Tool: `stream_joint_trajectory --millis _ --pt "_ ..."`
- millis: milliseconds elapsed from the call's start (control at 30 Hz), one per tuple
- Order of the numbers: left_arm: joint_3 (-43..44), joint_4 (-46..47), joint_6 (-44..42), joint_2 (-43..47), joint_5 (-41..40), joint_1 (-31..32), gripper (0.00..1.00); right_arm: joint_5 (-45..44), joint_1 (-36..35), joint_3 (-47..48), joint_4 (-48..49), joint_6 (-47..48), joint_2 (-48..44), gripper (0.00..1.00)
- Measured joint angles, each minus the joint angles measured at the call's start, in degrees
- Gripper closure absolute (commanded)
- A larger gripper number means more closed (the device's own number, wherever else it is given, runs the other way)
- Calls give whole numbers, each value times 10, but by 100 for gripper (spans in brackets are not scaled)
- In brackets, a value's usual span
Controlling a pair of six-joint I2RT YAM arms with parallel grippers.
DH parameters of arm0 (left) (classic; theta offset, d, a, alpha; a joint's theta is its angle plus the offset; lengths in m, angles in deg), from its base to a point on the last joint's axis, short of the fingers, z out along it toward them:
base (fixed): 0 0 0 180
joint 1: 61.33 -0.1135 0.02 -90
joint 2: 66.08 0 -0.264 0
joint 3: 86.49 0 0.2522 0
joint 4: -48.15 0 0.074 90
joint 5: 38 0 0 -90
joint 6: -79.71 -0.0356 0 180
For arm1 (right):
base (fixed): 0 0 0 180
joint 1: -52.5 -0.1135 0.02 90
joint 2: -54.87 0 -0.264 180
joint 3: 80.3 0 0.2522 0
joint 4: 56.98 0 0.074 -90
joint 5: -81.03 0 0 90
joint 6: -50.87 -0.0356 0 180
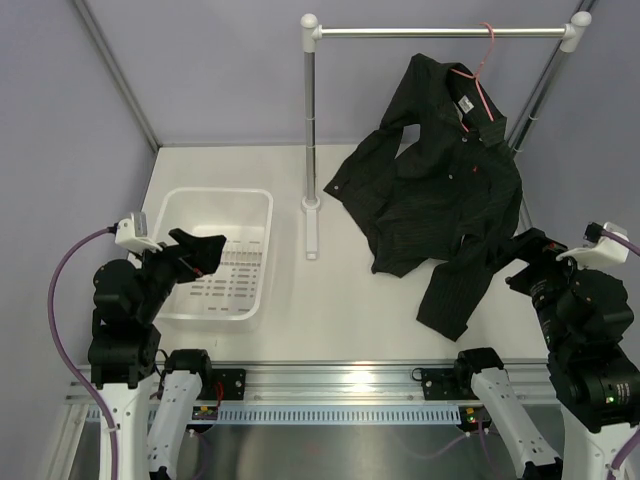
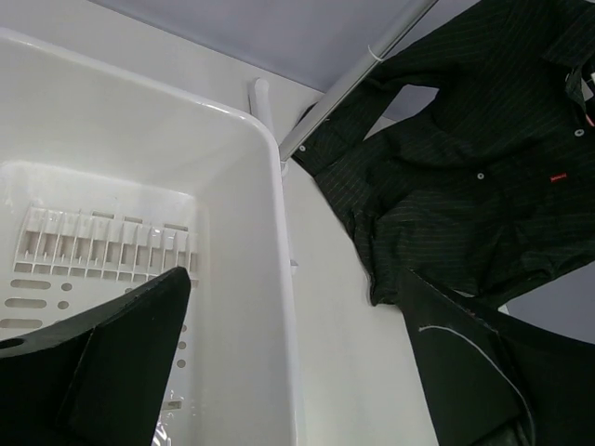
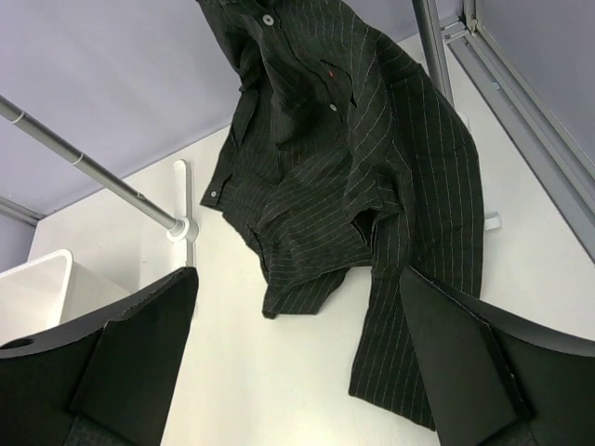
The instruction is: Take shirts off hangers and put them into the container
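1. Up at the far right of the rail [image 1: 440, 32], the black pinstriped shirt [image 1: 440, 190] hangs lopsided on the pink wire hanger [image 1: 478, 80], collar bunched near the hook and one sleeve trailing low.
2. That low sleeve ends just beside my right end effector [image 1: 520, 256]; I cannot tell whether its cuff rests on the counter [image 1: 340, 300] or hangs just above it.
3. Both wrist views show fingers spread wide with nothing between them, so the right end effector and the left end effector [image 1: 207, 252] are both empty.
4. My left end effector hovers over the near right part of the white basket [image 1: 215, 193], well apart from the shirt.
5. No garment lies in the basket; I see only its slotted base.
6. Progress, as I judge it: nothing is finished. The shirt is not yet off the hanger and not yet in the basket.
7. What is left is the whole job: get a hold on the shirt, work it free of the hanger, carry it across the counter and drop it into the basket.
8. The right arm looks better placed to start, since the fabric sits directly ahead of it.
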Motion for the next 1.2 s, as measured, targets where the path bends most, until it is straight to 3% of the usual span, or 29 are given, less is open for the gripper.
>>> stream_joint_trajectory --millis 567,1200 --pt "0 -24 -4 5 0 0 1 0 0 -5 -2 3 26 1" --pt "-11 9 -16 -10 25 0 1 -90 18 226 51 106 364 2"
